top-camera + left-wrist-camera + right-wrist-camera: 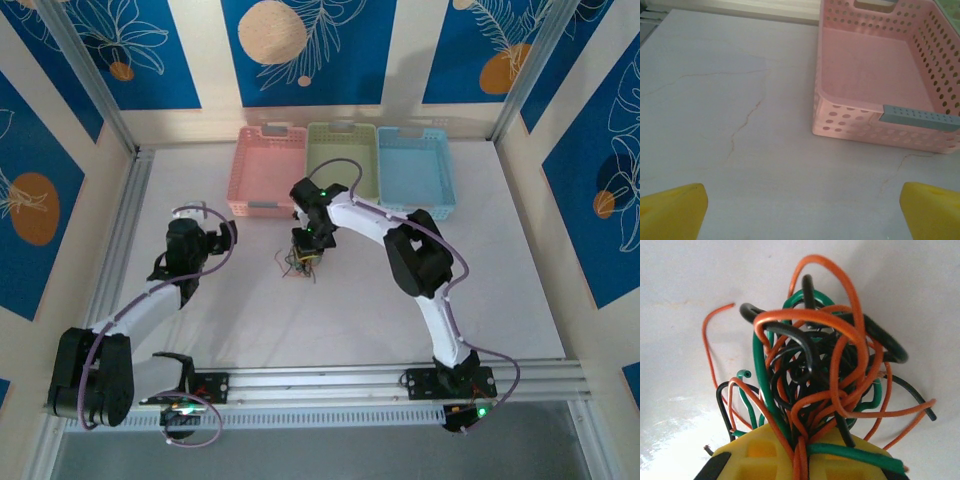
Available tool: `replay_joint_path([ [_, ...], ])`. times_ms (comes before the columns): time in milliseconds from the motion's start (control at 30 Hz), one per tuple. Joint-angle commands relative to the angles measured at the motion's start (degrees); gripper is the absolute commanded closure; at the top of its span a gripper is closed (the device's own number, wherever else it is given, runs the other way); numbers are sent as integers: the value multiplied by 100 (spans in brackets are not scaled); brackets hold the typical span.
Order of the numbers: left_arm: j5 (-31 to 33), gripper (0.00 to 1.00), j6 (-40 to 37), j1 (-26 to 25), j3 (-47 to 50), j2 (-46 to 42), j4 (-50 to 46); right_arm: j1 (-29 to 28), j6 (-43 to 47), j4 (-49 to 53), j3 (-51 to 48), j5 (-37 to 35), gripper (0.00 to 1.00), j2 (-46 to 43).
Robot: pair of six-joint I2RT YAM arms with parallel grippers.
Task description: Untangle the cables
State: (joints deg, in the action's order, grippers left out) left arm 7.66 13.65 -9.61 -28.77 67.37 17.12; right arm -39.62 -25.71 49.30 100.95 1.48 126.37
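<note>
Cables – material: we see thin wires w/ glossy round sheaths in orange, dark green and black, the cables (820, 370) knotted into one loopy clump; a few loose ends curl out to the sides.
Cables – position: mid-table (300, 265), near the front of the pink basket (268, 170) and green basket (343, 160); we can't tell if the clump rests on the table (330, 330) or hangs just off it.
Table: white, matte, faint hairline marks.
Baskets: 3 rectangular perforated plastic bins in a row at the far edge — pink, green, and the blue basket (415, 165).
Right gripper: right gripper (800, 457) has yellow plastic fingers pressed together on the clump's near side; orange and green strands are pinched between them. It sits over the clump in the top view (305, 252).
Left gripper: left gripper (802, 210) has its fingers wide apart — yellow fingertips (670, 210) at both lower corners, nothing held, bare table beneath. It is left of the clump (215, 240), near the pink basket's front wall (840, 122).
</note>
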Motion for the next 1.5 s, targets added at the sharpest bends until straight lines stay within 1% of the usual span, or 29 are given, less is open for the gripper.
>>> replay_joint_path([
  [0, -482, 3, 70, 40, -49, 57, 215, 74, 317, 275, 254, 96, 100, 189],
  [33, -652, 3, 60, 42, -49, 58, 248, 81, 387, 184, 219, 211, 93, 177],
  [67, -853, 4, 58, 44, -49, 61, 293, 85, 438, 103, 177, 321, 78, 133],
  [100, -1069, 4, 67, 45, -33, 73, 381, 79, 510, -1, 114, 392, 66, 75],
  [133, -1335, 4, 68, 39, -25, 111, 524, 69, 617, -139, 10, 445, 57, -36],
  [167, -1592, 5, 77, 41, -61, 147, 592, 57, 701, -295, -110, 435, 50, -174],
  [200, -1820, 5, 92, 45, -94, 169, 603, 41, 774, -397, -213, 432, 46, -299],
  [267, -2233, 6, 107, 33, -136, 172, 578, 28, 946, -546, -368, 339, 42, -601],
  [367, -2703, 6, 130, 16, -251, 89, 358, 47, 1008, -861, -701, -16, 41, -1137],
  [500, -2841, 7, 102, -74, -247, -117, 116, 272, 700, -1859, -1691, -184, 41, -2028],
  [567, -2860, 7, 215, -166, -190, -84, 189, 481, 406, -2514, -2353, -117, 41, -2485],
  [667, -3117, 9, 287, -381, -261, 192, 293, 745, 99, -3286, -3045, 278, 44, -2814],
  [733, -3097, 9, 194, -628, -336, 393, 286, 760, 127, -3405, -3156, 285, 46, -2765],
  [800, -2900, 10, 94, -869, -427, 586, 204, 694, 164, -3357, -3133, 169, 48, -2619],
  [867, -2764, 12, -10, -1045, -554, 800, 90, 649, 156, -3381, -3105, 237, 50, -2446],
  [967, -2612, 13, 45, -1078, -611, 967, 99, 638, 75, -3578, -3170, 198, 51, -2295],
  [1100, -2456, 13, 113, -1083, -633, 837, 77, 614, 181, -3853, -3298, 362, 52, -2371],
  [1233, -2524, 14, 109, -1087, -678, 956, 220, 560, 325, -3906, -3362, 320, 52, -2458],
  [1300, -2507, 17, 217, -1126, -564, 1153, 484, 559, 381, -3970, -3398, 403, 51, -2476],
  [1333, -2532, 20, 262, -1137, -607, 1200, 405, 554, 387, -3967, -3391, 403, 51, -2476],
  [1467, -2281, 22, 339, -1275, -570, 1231, 397, 551, 383, -3863, -3273, 376, 52, -2318],
])
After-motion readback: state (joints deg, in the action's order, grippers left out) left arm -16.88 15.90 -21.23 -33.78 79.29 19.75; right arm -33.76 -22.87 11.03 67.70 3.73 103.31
